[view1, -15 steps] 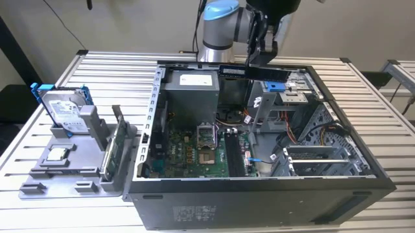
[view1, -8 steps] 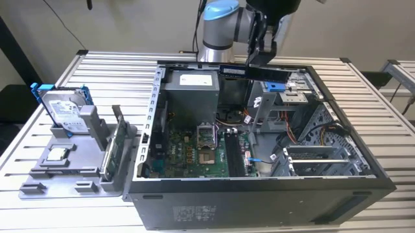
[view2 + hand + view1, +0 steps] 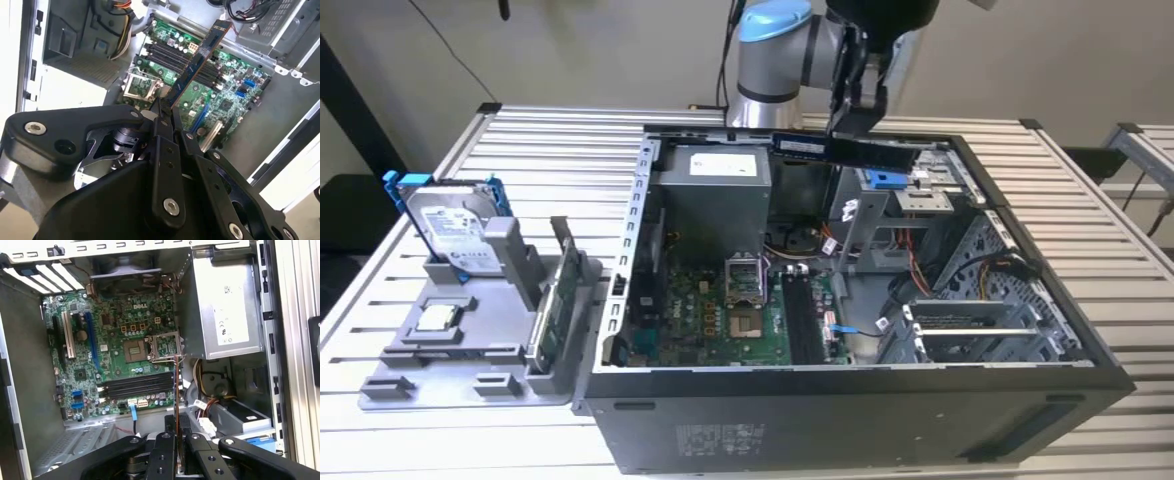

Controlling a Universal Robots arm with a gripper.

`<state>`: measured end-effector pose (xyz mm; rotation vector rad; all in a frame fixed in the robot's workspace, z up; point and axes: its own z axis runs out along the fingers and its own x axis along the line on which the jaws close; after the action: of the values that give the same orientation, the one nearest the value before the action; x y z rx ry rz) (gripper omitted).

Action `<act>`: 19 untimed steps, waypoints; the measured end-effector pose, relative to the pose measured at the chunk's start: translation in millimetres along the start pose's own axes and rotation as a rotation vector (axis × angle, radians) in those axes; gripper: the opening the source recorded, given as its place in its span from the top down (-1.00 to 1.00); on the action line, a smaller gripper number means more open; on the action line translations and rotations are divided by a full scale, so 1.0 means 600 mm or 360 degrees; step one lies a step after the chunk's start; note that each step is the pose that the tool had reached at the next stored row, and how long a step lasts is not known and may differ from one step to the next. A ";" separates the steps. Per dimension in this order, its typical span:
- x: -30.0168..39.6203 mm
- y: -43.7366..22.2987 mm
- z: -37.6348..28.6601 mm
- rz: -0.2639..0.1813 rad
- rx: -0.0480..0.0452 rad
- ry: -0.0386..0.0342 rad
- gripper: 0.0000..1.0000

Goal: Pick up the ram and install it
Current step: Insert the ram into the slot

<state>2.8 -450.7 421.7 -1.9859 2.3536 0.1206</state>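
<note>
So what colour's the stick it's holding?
Dark, nearly black: the ram shows best in the second wrist view.

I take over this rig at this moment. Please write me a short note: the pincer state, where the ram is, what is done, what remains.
Pincer: shut on the ram, gripping it near its middle.
Ram: in the air above the far side of the open computer case in the exterior view. Both wrist views look past it at the motherboard.
Done: ram picked up.
Left: ram is not yet seated in the memory slots.
</note>
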 end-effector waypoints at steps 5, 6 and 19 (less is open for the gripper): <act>0.000 0.000 0.001 0.0033 0.0003 -0.0001 0.72; 0.000 0.000 0.001 0.0041 0.0004 -0.0001 0.72; 0.001 0.000 0.003 0.0123 0.0012 -0.0003 0.72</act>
<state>2.7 -451.3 420.1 -1.8908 2.4268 0.1170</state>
